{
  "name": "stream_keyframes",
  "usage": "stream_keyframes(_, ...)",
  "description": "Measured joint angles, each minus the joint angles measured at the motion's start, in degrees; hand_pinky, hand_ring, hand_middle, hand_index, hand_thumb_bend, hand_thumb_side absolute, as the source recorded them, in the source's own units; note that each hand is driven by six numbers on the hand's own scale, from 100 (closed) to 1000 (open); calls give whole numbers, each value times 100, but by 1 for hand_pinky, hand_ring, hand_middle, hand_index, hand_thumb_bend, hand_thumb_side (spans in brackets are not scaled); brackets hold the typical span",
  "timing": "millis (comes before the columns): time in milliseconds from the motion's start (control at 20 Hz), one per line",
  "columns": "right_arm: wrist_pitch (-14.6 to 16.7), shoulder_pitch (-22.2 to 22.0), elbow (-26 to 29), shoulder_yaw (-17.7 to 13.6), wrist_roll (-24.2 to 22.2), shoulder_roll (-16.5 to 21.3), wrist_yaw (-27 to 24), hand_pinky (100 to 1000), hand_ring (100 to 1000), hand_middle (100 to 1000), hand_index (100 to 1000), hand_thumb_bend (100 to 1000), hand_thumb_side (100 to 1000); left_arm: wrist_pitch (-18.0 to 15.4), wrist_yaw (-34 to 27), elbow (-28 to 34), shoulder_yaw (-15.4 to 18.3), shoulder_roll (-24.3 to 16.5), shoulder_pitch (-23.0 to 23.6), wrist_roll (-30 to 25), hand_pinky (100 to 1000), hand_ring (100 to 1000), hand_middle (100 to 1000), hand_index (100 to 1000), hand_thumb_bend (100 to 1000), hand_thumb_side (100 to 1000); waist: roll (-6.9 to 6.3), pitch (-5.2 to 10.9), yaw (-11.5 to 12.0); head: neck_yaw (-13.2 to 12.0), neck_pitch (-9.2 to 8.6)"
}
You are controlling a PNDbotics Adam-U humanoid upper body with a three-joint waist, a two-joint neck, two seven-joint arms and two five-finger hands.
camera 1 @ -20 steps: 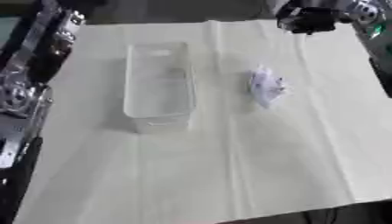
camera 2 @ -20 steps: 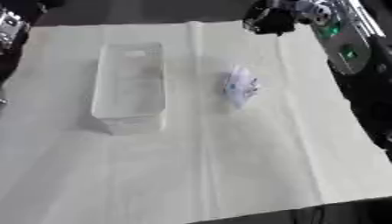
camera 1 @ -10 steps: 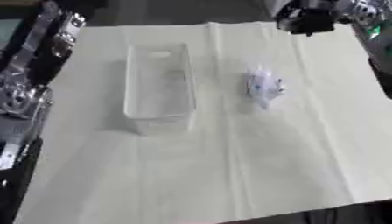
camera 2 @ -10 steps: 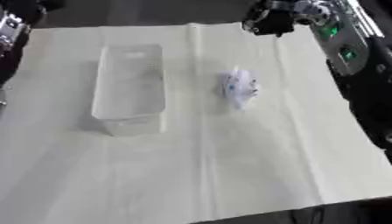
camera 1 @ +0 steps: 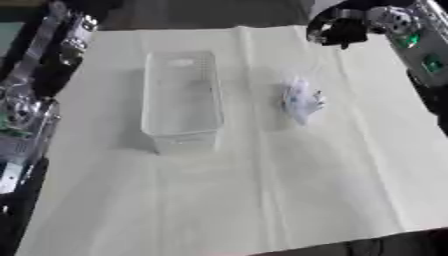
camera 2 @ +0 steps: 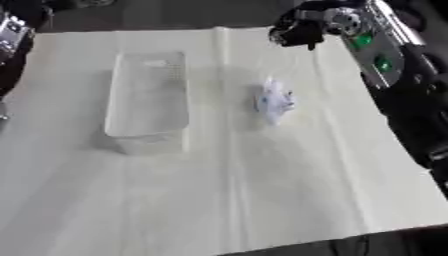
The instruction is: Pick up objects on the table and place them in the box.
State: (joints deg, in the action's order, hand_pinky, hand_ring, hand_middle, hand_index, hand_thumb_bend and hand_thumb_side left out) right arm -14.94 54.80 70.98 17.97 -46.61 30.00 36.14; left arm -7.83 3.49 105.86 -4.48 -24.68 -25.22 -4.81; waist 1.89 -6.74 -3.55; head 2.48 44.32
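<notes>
the left arm [camera 1: 35,95] runs down the left edge of the left eye view, black with silver joints; the right eye view shows only a sliver of it at the upper left corner. the left hand shows at the upper left of the left eye view. a pale cloth [camera 1: 262,200] covers the table. on it, left of centre, stands the clear box [camera 1: 181,100], long and narrow, its long side running away from the robot; nothing can be made out inside it. right of the box and apart from it lies a small crumpled white object [camera 2: 274,102] with faint darker marks. at the far right edge of the cloth hovers the right hand [camera 2: 297,31], dark, well beyond the object and not touching it; whether its fingers are curled or straight cannot be told. the right eye view shows more of the right forearm [camera 2: 376,55], with green patches.
</notes>
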Motion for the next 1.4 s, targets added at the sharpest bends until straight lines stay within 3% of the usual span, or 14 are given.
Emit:
stream_keyframes(250,-24,3,-73,98,-39,-29,-241,597,747,849,896,100,883,1,0,0,0,0,4,-1,861,917,926,855,105,916,3,0,-10,-3,0)
stream_keyframes(900,-27,29,-161,275,-425,-77,-466,769,838,923,980,100,910,7,-1,0,0,0,15,-11,863,917,926,855,105,914,17,3,-26,-49,0)
stream_keyframes(1400,23,30,-394,606,-473,-127,-959,872,901,987,1000,100,943,5,-2,-1,0,0,33,-13,864,917,927,856,104,913,0,38,-34,-49,0)
